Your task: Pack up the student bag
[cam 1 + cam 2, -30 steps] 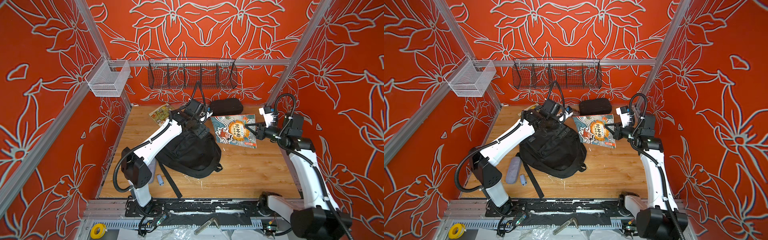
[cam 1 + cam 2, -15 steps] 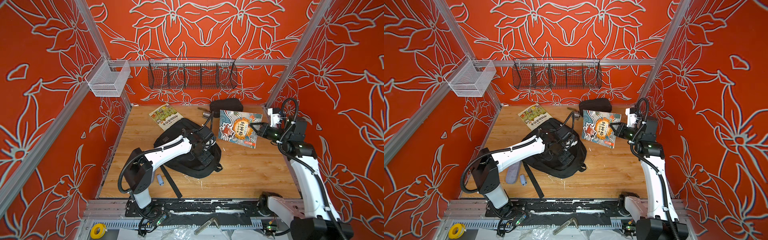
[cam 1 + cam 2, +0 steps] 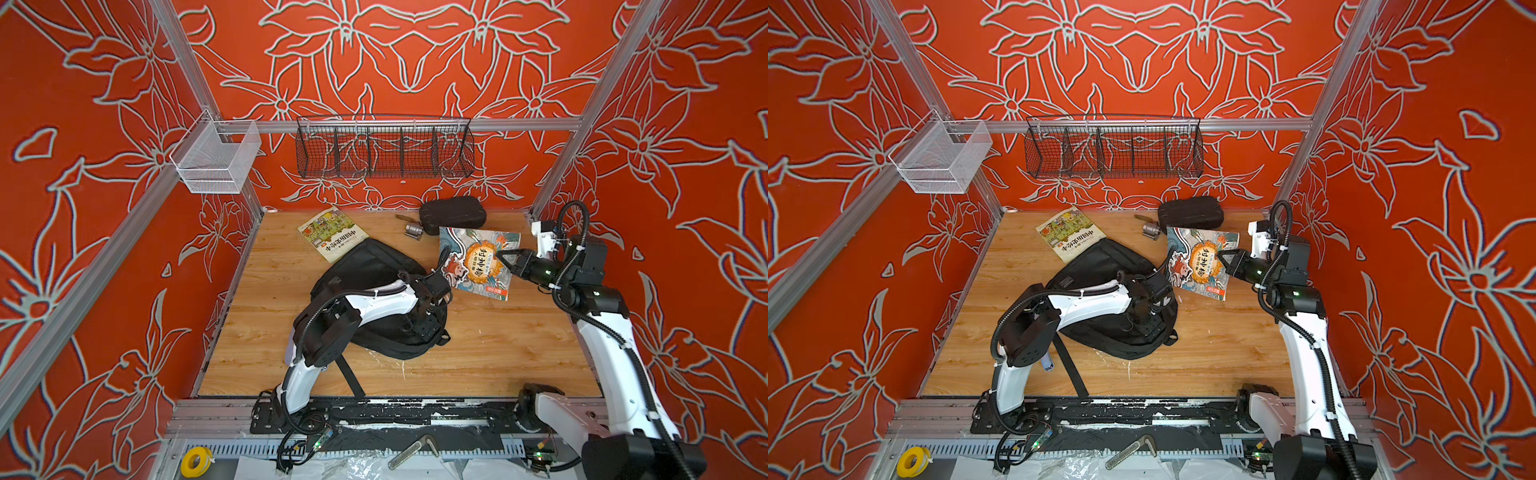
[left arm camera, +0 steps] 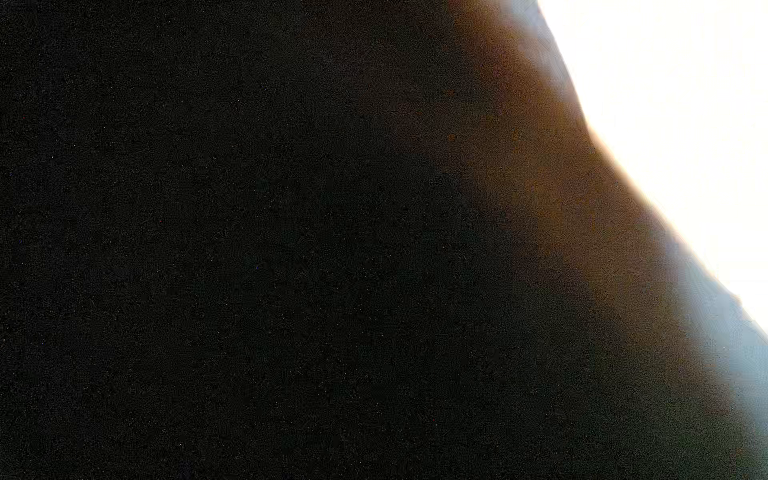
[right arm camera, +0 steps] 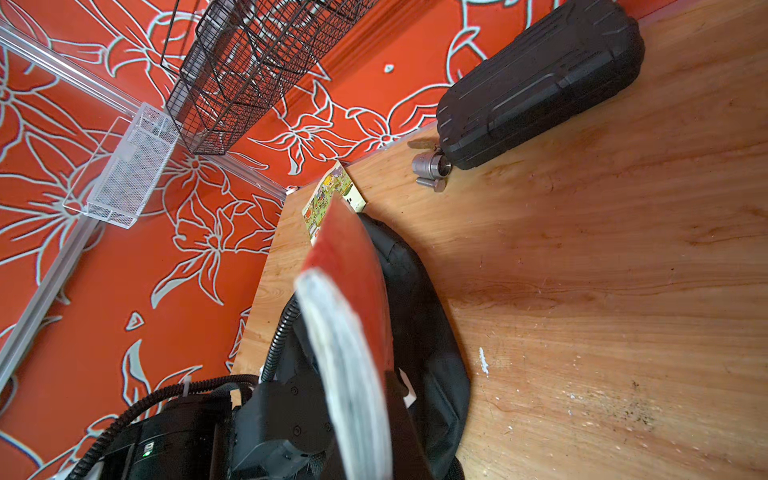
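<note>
The student bag (image 3: 370,266) is a soft black backpack lying in the middle of the wooden floor, seen in both top views. My left gripper (image 3: 429,313) points down into its right part. The jaws are lost against the black fabric, and the left wrist view is almost wholly dark. My right gripper (image 3: 500,255) is shut on the right edge of a colourful picture book (image 3: 473,259). It holds the book tilted off the floor, just right of the bag. In the right wrist view the book (image 5: 349,332) is edge-on, with the bag (image 5: 415,291) behind it.
A yellow-green book (image 3: 332,233) lies at the back left, touching the bag. A black hard-shell case (image 3: 452,215) and a small metal part (image 3: 413,230) sit at the back wall. A black wire basket (image 3: 384,151) and a white mesh basket (image 3: 216,160) hang above. A bag strap (image 3: 349,378) trails toward the front.
My left arm swung from the bag's back edge to its right side and dipped in. My right gripper kept the picture book tilted.
</note>
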Motion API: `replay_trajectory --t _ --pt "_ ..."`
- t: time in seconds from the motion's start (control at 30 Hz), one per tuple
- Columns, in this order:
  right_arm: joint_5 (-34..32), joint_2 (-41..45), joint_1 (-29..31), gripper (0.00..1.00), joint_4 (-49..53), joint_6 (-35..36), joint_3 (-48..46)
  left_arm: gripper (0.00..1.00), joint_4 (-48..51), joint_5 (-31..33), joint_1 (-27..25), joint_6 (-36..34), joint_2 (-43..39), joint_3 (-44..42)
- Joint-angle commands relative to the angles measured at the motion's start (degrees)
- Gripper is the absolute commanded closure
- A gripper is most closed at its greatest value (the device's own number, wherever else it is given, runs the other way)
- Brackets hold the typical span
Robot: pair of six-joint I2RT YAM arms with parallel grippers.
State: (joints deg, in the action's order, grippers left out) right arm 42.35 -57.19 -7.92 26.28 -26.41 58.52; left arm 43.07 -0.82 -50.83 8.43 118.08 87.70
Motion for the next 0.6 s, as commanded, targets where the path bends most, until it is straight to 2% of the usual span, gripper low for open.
replay_trajectory --t 0.0,0.07,0.17,0.4,0.57 --pt "-0.3 1.1 0.5 1.00 1.7 0.2 -0.2 0.60 1.2 2.3 0.3 2.8 3.0 1.6" --pt "-1.1 1.3 0.5 1.00 3.5 0.7 0.4 0.81 2.2 2.9 0.5 3.5 2.5 2.7" --pt "-2.7 1.9 0.5 1.00 5.4 0.5 1.5 0.99 2.5 2.6 2.0 4.6 -1.7 2.3" --pt "-2.6 2.3 0.4 1.00 6.0 -4.0 1.8 1.00 3.6 -2.9 9.1 1.9 -15.1 0.5" --pt "-0.1 2.6 0.5 1.00 6.5 -5.3 2.0 1.00 5.2 -6.4 12.7 0.6 -18.4 0.2"
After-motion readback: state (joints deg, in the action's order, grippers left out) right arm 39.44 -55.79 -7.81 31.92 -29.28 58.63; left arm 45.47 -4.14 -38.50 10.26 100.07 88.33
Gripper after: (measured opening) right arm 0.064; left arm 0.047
